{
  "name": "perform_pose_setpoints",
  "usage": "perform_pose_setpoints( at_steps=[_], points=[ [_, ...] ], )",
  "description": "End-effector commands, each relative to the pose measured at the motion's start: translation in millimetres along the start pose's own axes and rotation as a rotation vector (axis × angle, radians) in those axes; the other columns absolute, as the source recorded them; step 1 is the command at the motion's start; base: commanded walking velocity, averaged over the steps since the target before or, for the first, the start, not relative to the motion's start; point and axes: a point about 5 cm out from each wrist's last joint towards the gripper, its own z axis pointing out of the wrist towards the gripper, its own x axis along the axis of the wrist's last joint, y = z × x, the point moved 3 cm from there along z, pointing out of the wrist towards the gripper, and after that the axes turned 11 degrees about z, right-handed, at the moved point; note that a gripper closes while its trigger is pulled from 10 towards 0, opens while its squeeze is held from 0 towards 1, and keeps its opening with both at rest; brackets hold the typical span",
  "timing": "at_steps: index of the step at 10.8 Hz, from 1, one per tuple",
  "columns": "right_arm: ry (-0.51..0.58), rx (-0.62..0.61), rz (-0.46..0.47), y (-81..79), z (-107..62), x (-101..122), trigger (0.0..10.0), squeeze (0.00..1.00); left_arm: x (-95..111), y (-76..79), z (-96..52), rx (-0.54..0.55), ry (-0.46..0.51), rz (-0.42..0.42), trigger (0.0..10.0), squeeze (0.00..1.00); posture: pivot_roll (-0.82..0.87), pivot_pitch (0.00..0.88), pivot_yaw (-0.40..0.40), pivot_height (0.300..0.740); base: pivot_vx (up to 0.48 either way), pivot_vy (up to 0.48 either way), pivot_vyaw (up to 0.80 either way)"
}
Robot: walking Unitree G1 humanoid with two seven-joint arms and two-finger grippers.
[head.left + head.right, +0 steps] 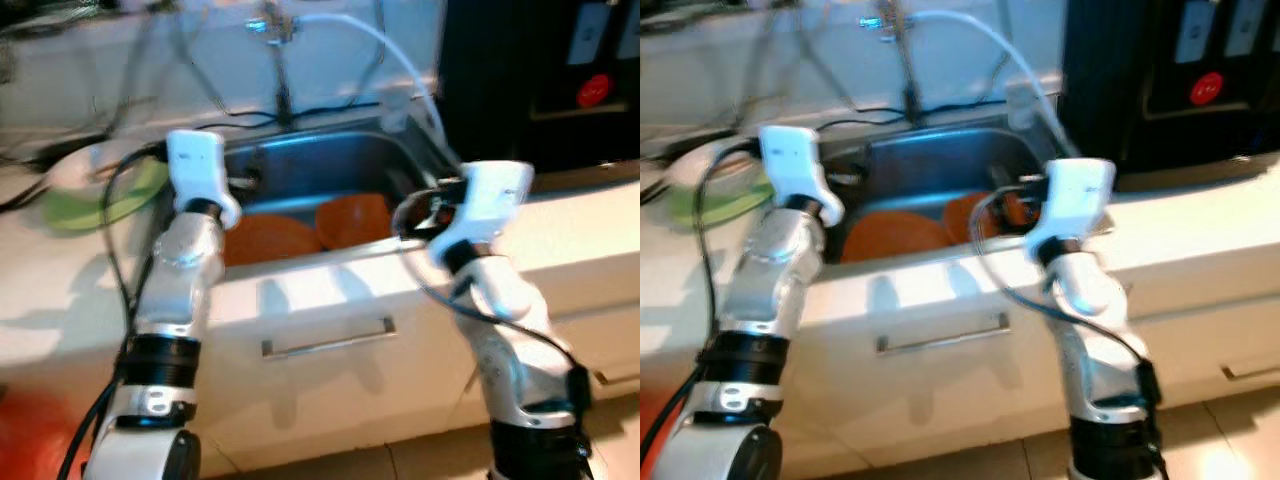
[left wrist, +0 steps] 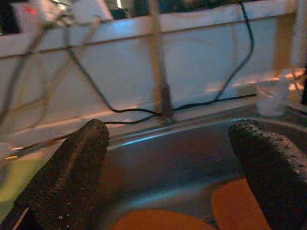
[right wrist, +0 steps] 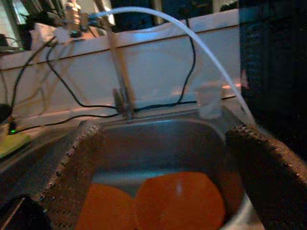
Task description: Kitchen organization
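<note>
Your two arms reach over the front edge of the counter [image 1: 600, 240] toward the steel sink [image 1: 330, 160] set into it. Two orange plates [image 3: 180, 201] lie in the bottom of the sink, overlapping, the right one partly over the left one [image 1: 270, 238].

Your left gripper [image 2: 172, 158] hangs above the sink's left half with its fingers [image 2: 72, 167] spread wide and nothing between them; the orange plates lie below and ahead of it, not touching. Your right gripper [image 3: 163, 167] hangs over the sink's right half, also spread wide and empty, with the upper plate lying just below the gap between its fingers [image 3: 268, 172].

A slim tap [image 3: 120, 72] rises from the back edge of the sink, and a white hose [image 3: 192, 38] arcs from it toward the sink's back right corner, where a small pale cup-like thing [image 3: 209, 99] stands. Black cables [image 2: 96, 91] trail along the white wall behind. A green plate [image 1: 100, 200] lies on the counter left of the sink, partly hidden by your left arm. A dark appliance [image 1: 560, 70] stands at the back right of the counter; it bears a red round mark [image 1: 594, 90] whose writing is too blurred to read. A drawer with a metal handle [image 1: 328, 340] sits below the sink.

The head views are blurred, so the plates' rims are hard to make out.
</note>
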Motion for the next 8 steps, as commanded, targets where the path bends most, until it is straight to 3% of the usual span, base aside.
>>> perform_pose_setpoints(
  at_steps=[1,2,5,8],
  points=[
    [0.002,-0.007,-0.001,1.6,0.5,2.0,10.0,0.0,-2.0,2.9,-0.3,-0.004,-0.007,0.002,10.0,0.43,-0.06,0.0,0.129,0.74,0.0,0.0,0.0],
    [0.004,-0.005,-0.003,1.7,0.6,2.6,10.0,0.0,-2.5,4.7,-0.8,-0.009,-0.007,-0.004,10.0,0.4,-0.06,0.0,0.128,0.74,0.0,0.0,0.0],
    [0.008,-0.003,-0.008,1.7,1.0,3.5,10.0,0.0,-2.2,7.1,-0.7,-0.016,-0.001,-0.01,10.0,0.32,-0.06,0.0,0.128,0.74,0.0,0.0,0.8],
    [0.012,-0.008,-0.006,2.1,1.4,4.2,10.0,0.0,-3.1,7.1,-0.1,-0.017,-0.009,-0.014,10.0,0.28,-0.06,0.0,0.13,0.74,0.0,0.0,0.13]
  ],
)
